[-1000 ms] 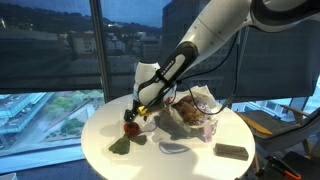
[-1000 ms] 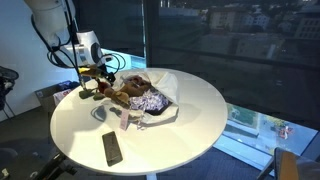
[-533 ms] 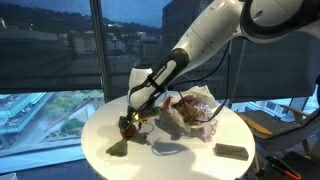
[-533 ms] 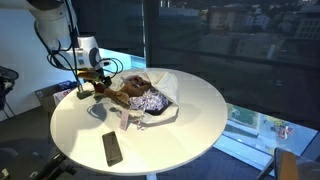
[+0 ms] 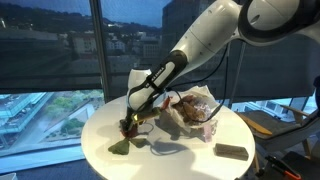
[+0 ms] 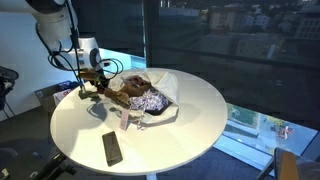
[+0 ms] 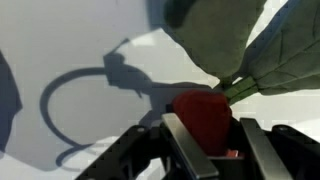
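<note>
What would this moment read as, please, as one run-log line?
gripper: low at white table | red flower: between its fingers, grip unclear | green leaf: beside the flower

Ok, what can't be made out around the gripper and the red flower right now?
- Contact: in the wrist view the red flower sits between the fingers of the gripper, but blur hides whether they touch it.
- Flower from outside: too small in both exterior views, and partly covered by the gripper.
- Green leaves: cut off by the wrist view's top and right edges.
- Crumpled heap: plainly white paper in both exterior views, but what it holds is unclear.
</note>
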{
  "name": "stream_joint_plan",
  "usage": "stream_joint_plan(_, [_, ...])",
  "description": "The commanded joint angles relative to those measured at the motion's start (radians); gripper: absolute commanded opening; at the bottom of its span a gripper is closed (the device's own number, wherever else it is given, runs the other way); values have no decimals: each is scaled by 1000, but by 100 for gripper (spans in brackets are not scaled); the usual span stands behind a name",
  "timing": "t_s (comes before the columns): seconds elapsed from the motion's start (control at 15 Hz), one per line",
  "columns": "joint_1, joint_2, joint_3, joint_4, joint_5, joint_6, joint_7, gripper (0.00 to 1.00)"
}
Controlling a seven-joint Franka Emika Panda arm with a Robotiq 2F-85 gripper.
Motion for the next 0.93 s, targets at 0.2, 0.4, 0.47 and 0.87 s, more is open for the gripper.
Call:
stream_joint_plan(0.2, [7,-140,-14,-152,29,11,12,4])
stream_joint_plan(0.4, [39,-271,-52,-306,0,66,66,7])
stream_joint_plan(0.47, [54,-311,-69,-351,-10,80,88,8])
stream_joint_plan(0.87, [228,-579,-292,-664,-238,207,416,7])
